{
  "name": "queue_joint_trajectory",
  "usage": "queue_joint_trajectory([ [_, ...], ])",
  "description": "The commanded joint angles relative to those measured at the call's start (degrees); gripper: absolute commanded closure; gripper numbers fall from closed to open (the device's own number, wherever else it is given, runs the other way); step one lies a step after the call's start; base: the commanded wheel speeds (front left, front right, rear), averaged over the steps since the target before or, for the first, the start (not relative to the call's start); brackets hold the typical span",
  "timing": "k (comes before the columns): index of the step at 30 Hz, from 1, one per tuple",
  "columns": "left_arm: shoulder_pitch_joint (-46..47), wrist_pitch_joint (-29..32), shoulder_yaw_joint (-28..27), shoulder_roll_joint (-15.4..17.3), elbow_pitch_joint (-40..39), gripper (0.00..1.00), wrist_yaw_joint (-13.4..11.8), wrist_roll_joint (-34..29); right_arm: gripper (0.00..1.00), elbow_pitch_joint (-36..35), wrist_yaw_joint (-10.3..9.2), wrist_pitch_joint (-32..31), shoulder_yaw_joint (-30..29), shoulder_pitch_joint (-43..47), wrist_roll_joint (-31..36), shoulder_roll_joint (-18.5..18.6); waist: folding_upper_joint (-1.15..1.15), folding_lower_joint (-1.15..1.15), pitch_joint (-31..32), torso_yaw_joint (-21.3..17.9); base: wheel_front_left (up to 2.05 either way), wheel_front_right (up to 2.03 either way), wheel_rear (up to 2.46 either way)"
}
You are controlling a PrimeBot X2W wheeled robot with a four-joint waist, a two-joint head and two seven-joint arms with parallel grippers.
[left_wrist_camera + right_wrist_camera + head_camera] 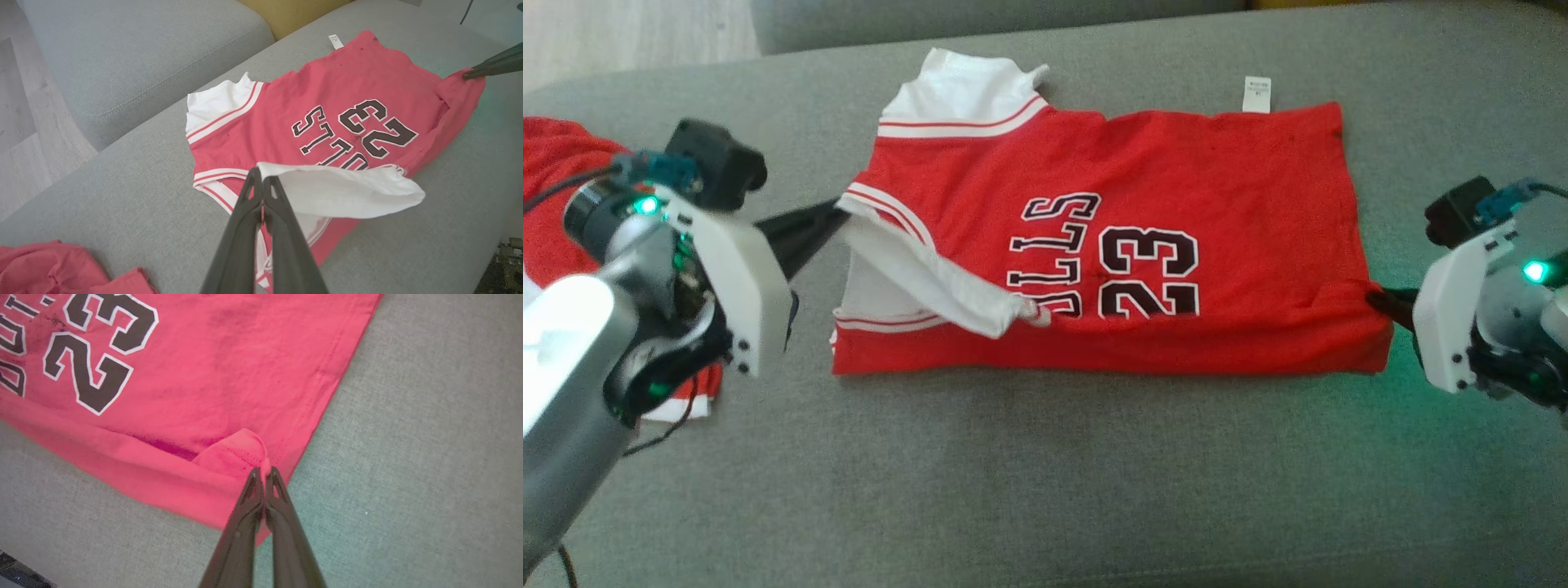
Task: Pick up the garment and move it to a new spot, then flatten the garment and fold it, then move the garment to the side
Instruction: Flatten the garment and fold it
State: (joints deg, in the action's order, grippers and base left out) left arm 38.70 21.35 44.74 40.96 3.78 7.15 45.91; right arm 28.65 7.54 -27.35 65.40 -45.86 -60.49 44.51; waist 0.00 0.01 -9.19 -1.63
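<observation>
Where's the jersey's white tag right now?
In the head view the white tag lies on the grey cushion just beyond the far edge of the red jersey, near its right corner.

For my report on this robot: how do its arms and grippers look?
The left gripper and right gripper each have two long, dark, tapering fingers. Behind them sit white angular brackets, green lights, blue connectors and black cables. The left forearm is glossy silver-grey.
</observation>
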Motion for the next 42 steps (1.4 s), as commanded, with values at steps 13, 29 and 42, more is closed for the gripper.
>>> queue_joint_trajectory([
  [13, 12.38, -3.75, 3.6, -1.6, 13.28, 1.0, 0.33, -1.24, 1.0, 4.78, -0.05, 7.68, -0.42, -4.57, 0.8, -4.01, 0.0, -0.01, -5.12, -2.11, 0.0, 0.0, 0.0],
  [29, 12.15, -21.22, -2.22, -7.94, 23.02, 0.0, -9.06, -1.53, 0.0, 16.28, -0.05, 26.23, -6.61, -4.46, 1.54, -8.94, 0.0, -0.01, -1.33, -1.89, 0.0, 0.0, 0.0],
  [42, -7.9, -36.18, -13.48, -16.43, 11.09, 0.0, -17.5, 5.39, 0.0, 16.85, -0.05, 42.31, -29.94, 2.87, 16.33, -16.53, 0.0, -0.01, 6.41, -1.36, 0.0, 0.0, 0.0],
])
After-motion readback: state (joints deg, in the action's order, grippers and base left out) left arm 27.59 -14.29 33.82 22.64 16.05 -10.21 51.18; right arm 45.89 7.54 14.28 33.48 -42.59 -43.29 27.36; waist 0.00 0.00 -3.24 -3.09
